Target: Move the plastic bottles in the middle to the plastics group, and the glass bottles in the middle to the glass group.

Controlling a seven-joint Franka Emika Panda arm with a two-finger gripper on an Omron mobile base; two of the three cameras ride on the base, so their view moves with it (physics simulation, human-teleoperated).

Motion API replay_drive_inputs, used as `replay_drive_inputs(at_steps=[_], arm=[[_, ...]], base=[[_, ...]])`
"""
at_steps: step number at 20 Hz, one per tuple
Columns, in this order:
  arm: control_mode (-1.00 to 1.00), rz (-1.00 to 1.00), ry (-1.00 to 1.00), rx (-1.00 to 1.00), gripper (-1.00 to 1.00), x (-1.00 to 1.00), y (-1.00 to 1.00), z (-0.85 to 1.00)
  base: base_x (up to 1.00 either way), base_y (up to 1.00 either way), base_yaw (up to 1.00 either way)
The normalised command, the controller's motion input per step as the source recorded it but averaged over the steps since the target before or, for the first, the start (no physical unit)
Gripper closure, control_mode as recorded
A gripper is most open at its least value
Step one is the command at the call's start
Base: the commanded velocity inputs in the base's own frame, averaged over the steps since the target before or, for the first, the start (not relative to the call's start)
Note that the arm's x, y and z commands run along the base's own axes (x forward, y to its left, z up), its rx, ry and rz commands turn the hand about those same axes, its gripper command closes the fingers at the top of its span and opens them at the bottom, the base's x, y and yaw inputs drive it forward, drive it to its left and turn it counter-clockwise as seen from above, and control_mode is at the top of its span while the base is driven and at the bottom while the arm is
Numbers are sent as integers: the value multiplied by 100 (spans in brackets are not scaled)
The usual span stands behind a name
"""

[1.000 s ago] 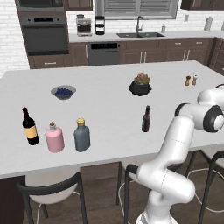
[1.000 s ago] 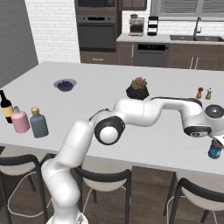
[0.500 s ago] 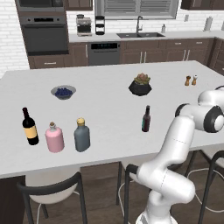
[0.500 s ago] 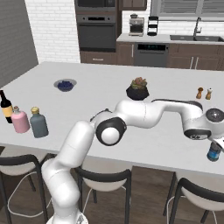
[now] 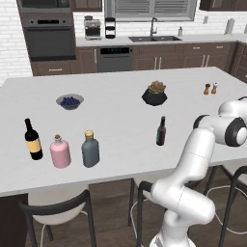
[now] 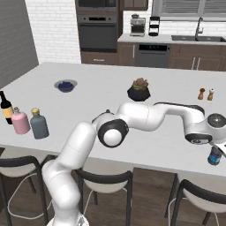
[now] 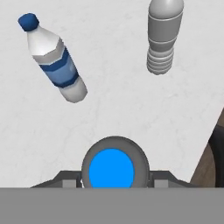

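The gripper [image 7: 111, 181] is squeezed around a small water bottle [image 7: 111, 169]. In the hand view we look straight down on its blue cap, at 6 o'clock. This bottle stands up tall near the counter [image 6: 110, 95] edge in the right base view. Another blue-label bottle [image 7: 53, 57] points its cap to 11 o'clock. A grey bottle [image 7: 162, 35] is at 1 o'clock.

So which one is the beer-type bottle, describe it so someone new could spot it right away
Start at the long white island counter and find the dark pot with the succulent. Just in front of it, toward the stools, the slim dark brown bottle stands upright and alone. The other glass bottles cluster at the far left end, all fatter or taller.
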Motion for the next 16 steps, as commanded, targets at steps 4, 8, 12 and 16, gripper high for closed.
replay_drive_inputs(at_steps=[4, 8, 12, 16], arm=[[-100, 1, 0, 0, 100, 0, 0, -24], [-100, 0, 0, 0, 100, 6, 0, -1], [-100, 0, 0, 0, 100, 20, -1, 7], [-100, 0, 0, 0, 100, 18, 0, 5]], base=[[0, 0, 0], [0, 0, 0], [0, 0, 0], [0, 0, 0]])
